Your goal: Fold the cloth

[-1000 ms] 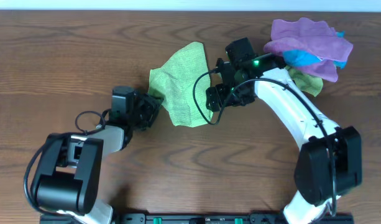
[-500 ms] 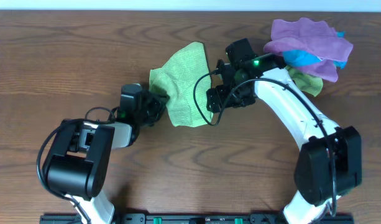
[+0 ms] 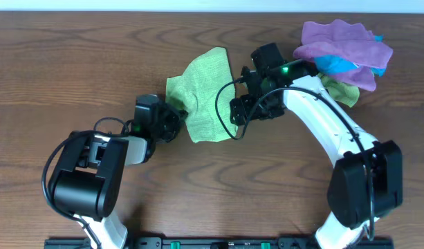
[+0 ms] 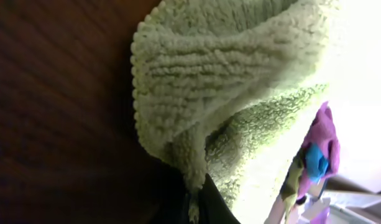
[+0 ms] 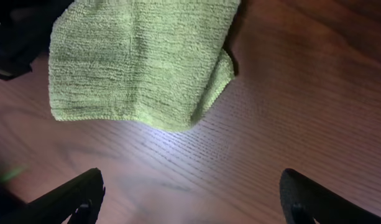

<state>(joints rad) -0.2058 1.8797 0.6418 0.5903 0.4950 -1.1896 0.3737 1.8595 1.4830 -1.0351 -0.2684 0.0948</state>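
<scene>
Dark wooden desk [image 3: 73, 55] is carrying everything. One lime-green cloth [image 3: 201, 90] is lying crumpled at centre between both hands, its long axis running far-to-near. One purple cloth [image 3: 343, 41], one blue cloth [image 3: 336, 66] and one olive scrap [image 3: 343, 91] are lying heaped at far right. Right hand [image 5: 190, 183] is standing wide open just beside the lime-green cloth's right edge. Left hand [image 3: 171, 119] is touching the left edge, so it is judged nearer; it is gripping the cloth.
</scene>
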